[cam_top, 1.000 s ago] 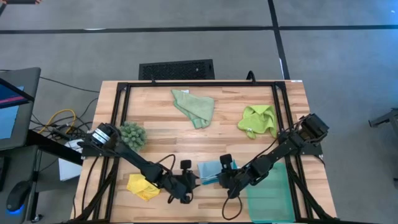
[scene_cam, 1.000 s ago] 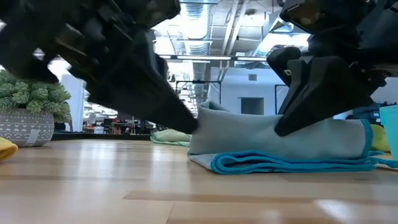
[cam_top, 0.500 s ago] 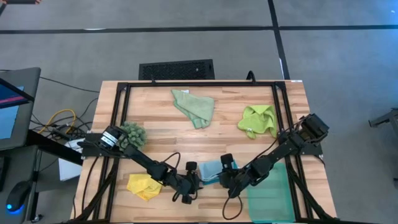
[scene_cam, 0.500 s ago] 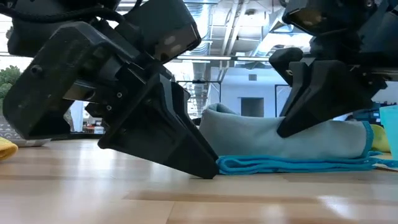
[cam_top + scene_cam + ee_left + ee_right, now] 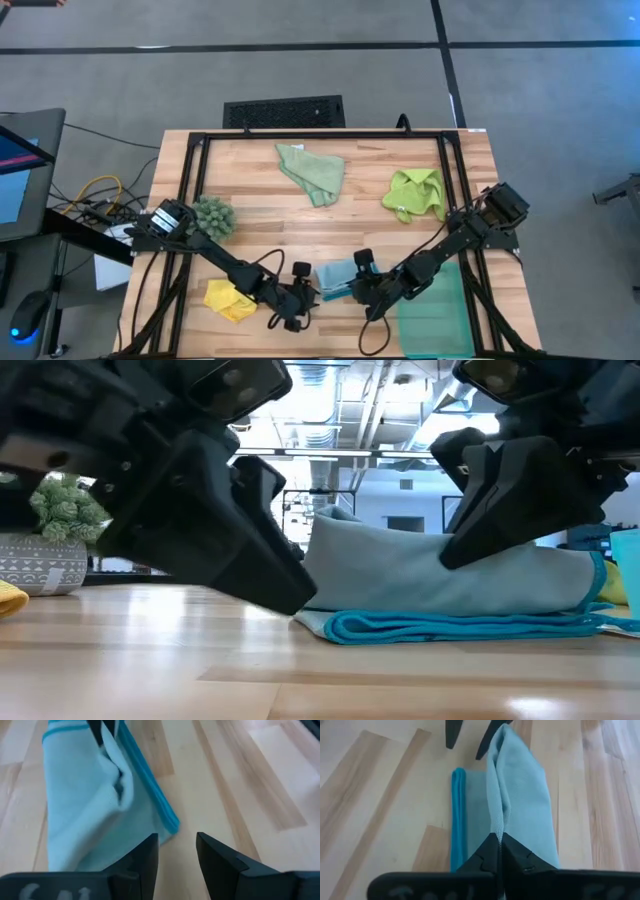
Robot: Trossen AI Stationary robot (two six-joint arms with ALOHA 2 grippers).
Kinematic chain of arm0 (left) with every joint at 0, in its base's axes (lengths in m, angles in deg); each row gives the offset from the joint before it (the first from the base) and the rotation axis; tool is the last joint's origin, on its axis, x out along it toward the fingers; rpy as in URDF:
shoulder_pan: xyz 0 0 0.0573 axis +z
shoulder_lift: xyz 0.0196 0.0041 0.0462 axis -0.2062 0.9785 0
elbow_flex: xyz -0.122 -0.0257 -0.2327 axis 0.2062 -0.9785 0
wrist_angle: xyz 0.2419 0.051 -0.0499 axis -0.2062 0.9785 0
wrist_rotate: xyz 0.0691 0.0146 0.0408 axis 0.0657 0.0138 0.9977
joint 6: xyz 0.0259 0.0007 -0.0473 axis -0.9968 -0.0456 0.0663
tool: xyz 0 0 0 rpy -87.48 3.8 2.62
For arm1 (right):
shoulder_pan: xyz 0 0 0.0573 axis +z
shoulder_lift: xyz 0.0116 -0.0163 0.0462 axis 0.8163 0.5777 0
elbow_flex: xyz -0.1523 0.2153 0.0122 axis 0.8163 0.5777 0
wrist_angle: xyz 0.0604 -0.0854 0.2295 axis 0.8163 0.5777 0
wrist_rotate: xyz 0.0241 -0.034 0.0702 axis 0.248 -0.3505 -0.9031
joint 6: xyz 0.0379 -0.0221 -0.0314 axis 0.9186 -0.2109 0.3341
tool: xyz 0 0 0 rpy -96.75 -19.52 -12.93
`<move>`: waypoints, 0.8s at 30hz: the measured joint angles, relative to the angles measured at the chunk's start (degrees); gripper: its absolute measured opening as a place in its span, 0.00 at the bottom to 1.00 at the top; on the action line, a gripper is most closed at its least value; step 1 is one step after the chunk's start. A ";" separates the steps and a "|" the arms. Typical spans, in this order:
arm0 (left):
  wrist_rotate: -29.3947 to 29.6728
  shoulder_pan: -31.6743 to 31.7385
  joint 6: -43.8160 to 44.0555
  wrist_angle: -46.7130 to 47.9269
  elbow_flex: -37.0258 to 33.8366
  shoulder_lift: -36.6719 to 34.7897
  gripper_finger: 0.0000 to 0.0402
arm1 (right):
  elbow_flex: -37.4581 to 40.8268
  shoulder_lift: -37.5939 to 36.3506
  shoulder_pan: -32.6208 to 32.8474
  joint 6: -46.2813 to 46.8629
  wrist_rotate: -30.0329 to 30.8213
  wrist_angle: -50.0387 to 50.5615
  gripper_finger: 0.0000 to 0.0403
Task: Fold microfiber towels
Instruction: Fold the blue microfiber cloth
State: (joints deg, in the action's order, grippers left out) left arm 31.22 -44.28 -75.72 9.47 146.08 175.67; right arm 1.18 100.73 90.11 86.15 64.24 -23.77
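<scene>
i find the light blue microfiber towel with its darker blue hem near the front edge of the pale wooden table, between my two arms. the right gripper has its fingers pressed together on a raised ridge of that towel, lifting the upper layer clear of the folded hem below (the low view shows the cloth tented up under it). the left gripper sits low at the towel's other end with its fingers spread and nothing between them; from the low view i cannot tell whether a fingertip touches the hem, as the dark body blocks that spot. the crumpled yellow microfiber towel is partly covered by the left arm. the pale sage green towel and the lime green towel lie bunched toward the far side, well apart.
</scene>
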 joint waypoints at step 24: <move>4.16 3.54 7.09 1.32 0.82 -2.10 0.32 | 0.02 0.13 -0.61 1.48 -1.49 4.12 0.42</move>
State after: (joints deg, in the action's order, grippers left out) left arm 35.37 -40.74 -68.63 10.78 146.90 173.57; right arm 1.20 100.87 89.50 87.63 62.76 -19.65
